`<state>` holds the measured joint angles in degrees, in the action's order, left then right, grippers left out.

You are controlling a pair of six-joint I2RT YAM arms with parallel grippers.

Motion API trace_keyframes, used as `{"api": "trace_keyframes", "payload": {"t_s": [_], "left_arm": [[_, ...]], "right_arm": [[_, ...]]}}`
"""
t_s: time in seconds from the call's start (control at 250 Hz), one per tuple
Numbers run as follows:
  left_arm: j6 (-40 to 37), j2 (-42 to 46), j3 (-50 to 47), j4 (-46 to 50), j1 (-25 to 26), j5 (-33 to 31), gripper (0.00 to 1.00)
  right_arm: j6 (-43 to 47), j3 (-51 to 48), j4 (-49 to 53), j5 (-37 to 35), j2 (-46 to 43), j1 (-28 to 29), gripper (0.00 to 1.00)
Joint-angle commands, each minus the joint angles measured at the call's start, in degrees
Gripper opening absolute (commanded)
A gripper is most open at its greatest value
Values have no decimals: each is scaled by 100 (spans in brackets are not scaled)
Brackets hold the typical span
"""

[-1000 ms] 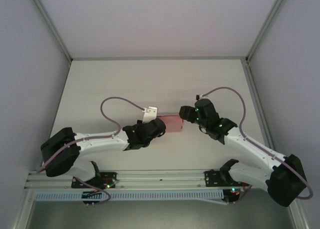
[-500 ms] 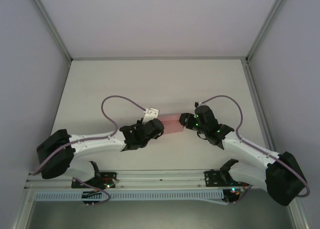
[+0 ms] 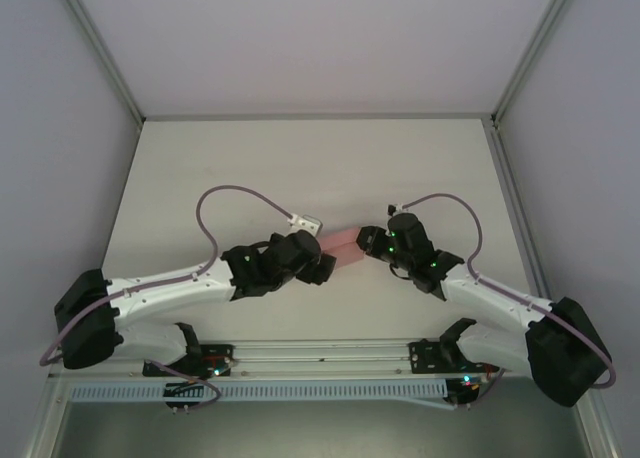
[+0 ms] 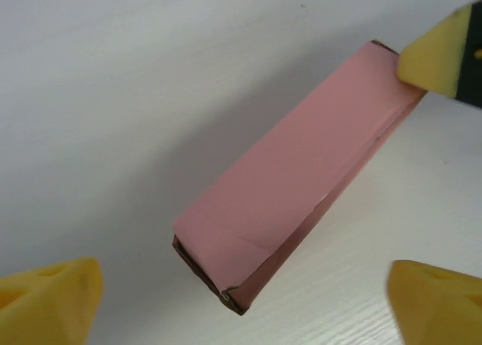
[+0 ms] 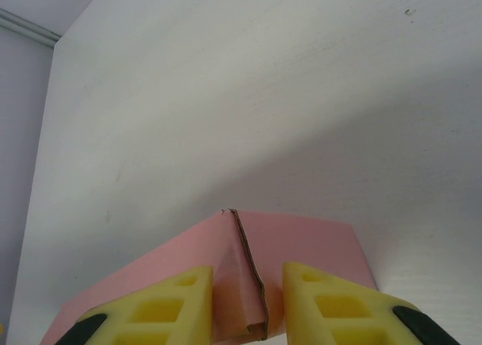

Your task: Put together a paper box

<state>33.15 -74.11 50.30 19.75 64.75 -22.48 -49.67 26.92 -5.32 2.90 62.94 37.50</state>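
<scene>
Assembly is nearing its end: I am watching the left fingers [image 4: 242,303] hanging wide open astride one end of the paper box [image 4: 301,179], gripping nothing. The box, already folded into a pink rectangle, is held up over mid-table [image 3: 300,158]. The right fingers [image 5: 248,300] are pinching its other end, where a seam is gaping. Against a second ago, the left elbow is sitting further out and the right wrist lower.

White table [image 3: 300,168] between pale lilac walls [image 3: 50,128], aluminium rails [image 3: 320,353], perhaps slotted, along near edge.
</scene>
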Motion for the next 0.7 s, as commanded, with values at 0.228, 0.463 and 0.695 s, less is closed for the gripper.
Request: {"api": "trace_keyframes", "payload": {"t_s": [0.228, 0.463, 0.695], "left_arm": [[789, 250, -826, -1252, -1760, 2397, 100], [849, 202, -1276, -1632, -2051, 2903, 88], [877, 299, -2207, -2606, -2226, 3403, 52]], "right_arm": [[-108, -480, 973, 90, 311, 72, 21], [-122, -486, 976, 30, 355, 74, 19], [-56, -512, 857, -20, 464, 55, 19]]}}
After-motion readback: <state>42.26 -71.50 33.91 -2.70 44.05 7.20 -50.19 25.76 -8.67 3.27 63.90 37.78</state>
